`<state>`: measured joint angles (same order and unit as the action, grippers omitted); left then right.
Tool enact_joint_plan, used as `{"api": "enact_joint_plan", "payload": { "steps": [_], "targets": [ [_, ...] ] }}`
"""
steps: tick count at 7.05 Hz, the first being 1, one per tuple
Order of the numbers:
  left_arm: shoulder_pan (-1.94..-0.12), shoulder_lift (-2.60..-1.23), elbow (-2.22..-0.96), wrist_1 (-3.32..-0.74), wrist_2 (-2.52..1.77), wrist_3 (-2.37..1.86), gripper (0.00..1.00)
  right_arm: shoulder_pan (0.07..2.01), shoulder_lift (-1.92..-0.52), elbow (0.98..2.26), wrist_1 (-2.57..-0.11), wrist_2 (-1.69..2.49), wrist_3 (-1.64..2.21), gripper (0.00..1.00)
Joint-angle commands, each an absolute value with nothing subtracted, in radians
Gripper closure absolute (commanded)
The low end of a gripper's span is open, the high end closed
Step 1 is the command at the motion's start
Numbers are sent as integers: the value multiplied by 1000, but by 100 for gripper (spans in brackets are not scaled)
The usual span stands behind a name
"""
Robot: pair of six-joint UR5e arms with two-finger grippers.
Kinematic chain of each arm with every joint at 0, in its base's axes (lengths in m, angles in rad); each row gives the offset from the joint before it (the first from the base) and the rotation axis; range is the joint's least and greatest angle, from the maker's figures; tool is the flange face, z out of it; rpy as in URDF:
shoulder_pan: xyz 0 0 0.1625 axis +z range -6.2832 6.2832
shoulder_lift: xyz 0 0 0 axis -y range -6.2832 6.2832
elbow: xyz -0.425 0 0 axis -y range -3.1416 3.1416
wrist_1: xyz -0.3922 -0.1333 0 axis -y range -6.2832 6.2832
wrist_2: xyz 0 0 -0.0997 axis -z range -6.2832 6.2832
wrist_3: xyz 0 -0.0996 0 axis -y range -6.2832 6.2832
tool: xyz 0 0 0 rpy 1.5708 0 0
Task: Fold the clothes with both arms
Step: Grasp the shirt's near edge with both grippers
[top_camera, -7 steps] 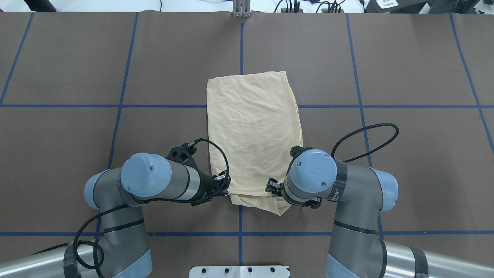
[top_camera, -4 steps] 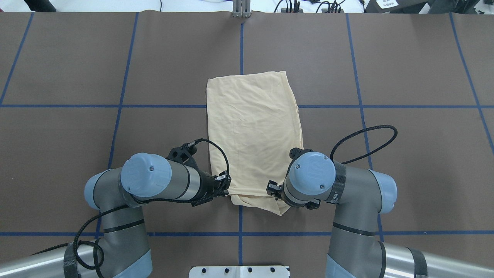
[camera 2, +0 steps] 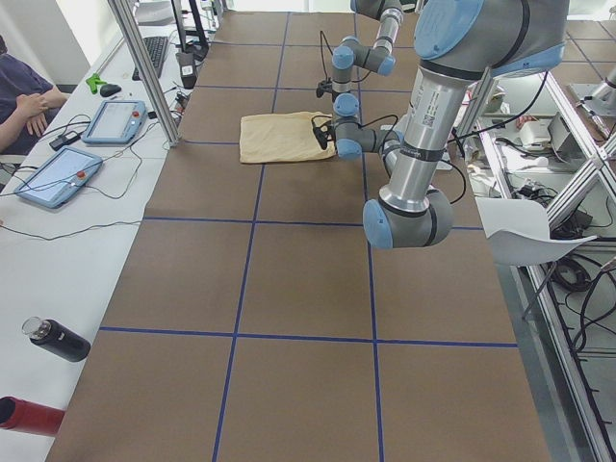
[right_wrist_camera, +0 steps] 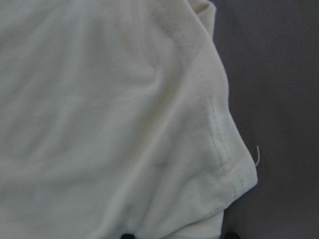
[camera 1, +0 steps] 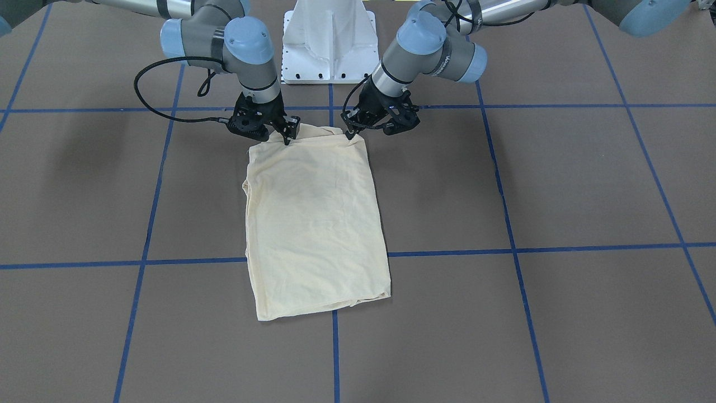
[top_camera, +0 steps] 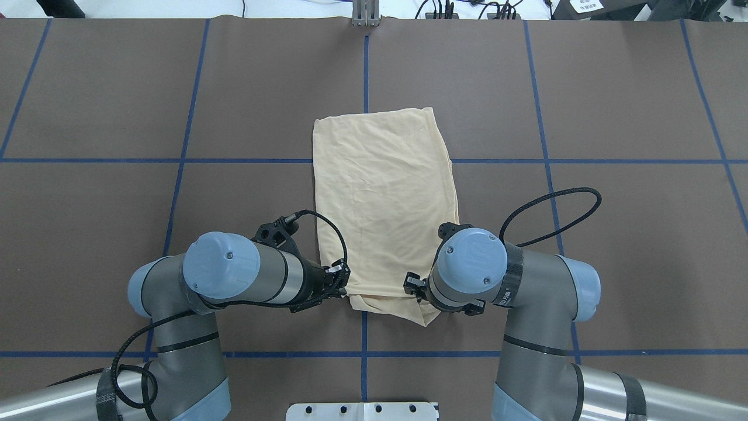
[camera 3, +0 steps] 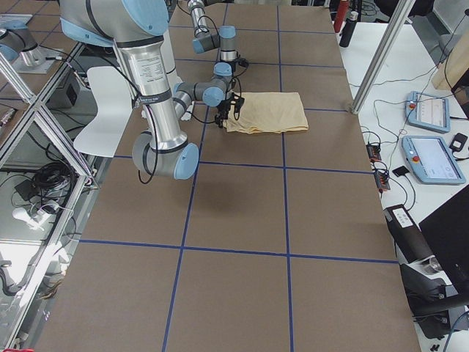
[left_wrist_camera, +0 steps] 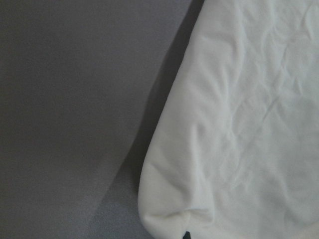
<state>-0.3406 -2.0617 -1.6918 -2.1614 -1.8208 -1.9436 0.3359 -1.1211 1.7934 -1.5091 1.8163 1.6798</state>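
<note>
Left gripper [top_camera: 343, 285] sits on the 7 o'clock corner of the T-shirt [top_camera: 383, 193], jaws pinched tight on a puckered fold (one tip shows on its wrist cam). T-shirt lies as a flat folded strip, mid-table [top_camera: 117, 117]. Right gripper [top_camera: 414, 287] is at the 5 o'clock corner, tips moderately apart, straddling the hem. Probably not clamped.

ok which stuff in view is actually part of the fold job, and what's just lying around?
Job:
- pale cream-yellow thin-fabric shirt, lying in a long rectangle
- grey-and-silver left arm and right arm, blue joint caps, black jaws at the shirt's robot-side corners

Lying about, on the white side bench:
- grey-rimmed tablet pendant and a second one
- black bottle
- red cylinder
</note>
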Motion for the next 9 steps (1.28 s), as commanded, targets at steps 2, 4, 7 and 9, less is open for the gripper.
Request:
{"api": "enact_joint_plan", "payload": {
  "steps": [2,4,7,9],
  "targets": [
    [-341,-2062,-1690,-2161,-1819,-1940,100,348,-1111,1801,-1514,1819,1677,100],
    [-341,-2062,-1689,-2161,-1819,-1939,100,348,-1114,1793,-1514,1818,1677,100],
    [-342,-2062,-1697,-2161,-1821,-1939,100,351,-1112,1802,-1514,1827,1677,100],
    [-341,-2045,-1733,-2142,-1822,-1931,100,356,-1126,1847,-1514,1864,1677,100]
  ]
}}
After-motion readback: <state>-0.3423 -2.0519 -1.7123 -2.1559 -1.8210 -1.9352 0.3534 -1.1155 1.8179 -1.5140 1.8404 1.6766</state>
